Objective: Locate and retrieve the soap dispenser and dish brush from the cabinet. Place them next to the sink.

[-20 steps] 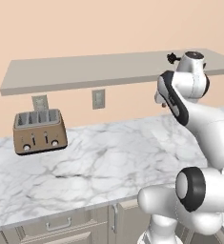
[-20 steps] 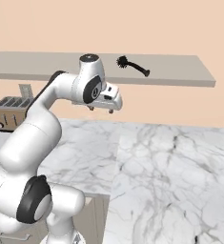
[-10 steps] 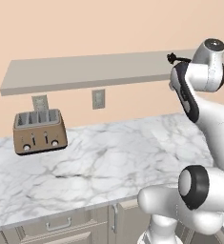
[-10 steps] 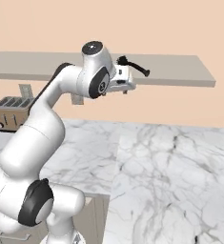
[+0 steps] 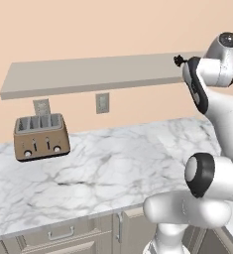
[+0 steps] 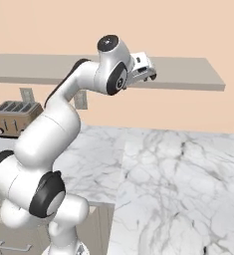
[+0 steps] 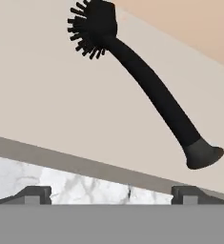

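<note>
The dish brush lies flat on the grey-beige shelf board, the cabinet. Its bristled head points away from the hand and its flared handle end is nearest. My gripper is open, its two tips spread wide just short of the shelf's front edge, with nothing between them. From the right base view the hand hangs at the shelf's front edge and covers the brush. A bit of the brush head pokes out beside the arm in the left base view. The soap dispenser and the sink are out of view.
A brown four-slot toaster stands on the marble counter at the left, below the shelf. A wall outlet sits under the shelf. Cream cupboard fronts run below the counter. The counter stretches wide to the right.
The arm has lifted and swung right, bringing the hand from below the shelf up to its front edge by the brush. The brush has not moved.
</note>
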